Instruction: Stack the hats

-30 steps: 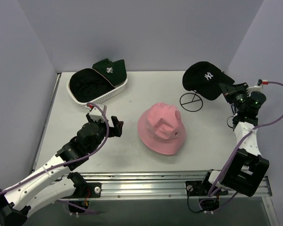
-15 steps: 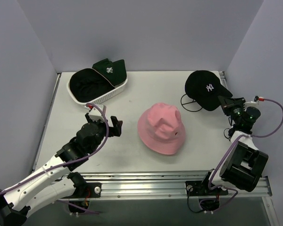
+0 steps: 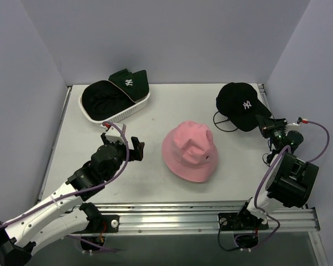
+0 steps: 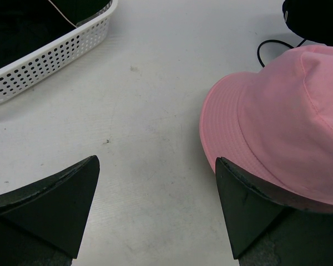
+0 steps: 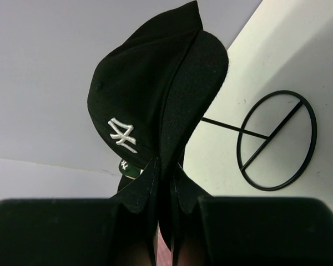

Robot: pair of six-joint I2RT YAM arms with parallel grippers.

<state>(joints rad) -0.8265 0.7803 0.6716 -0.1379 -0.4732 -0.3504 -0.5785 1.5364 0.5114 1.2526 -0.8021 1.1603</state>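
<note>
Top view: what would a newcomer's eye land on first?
The pink hat sits alone mid-table. At the far right, the right gripper pinches the black cap by its brim beside a wire stand. The left gripper hangs open just left of the pink hat.

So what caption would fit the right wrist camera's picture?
Right gripper pinches brim of black fabric baseball cap near a round black wire stand.

right end effector (image 3: 265, 122) | lowered | black cap (image 3: 241, 102) | carried along, lowered
</note>
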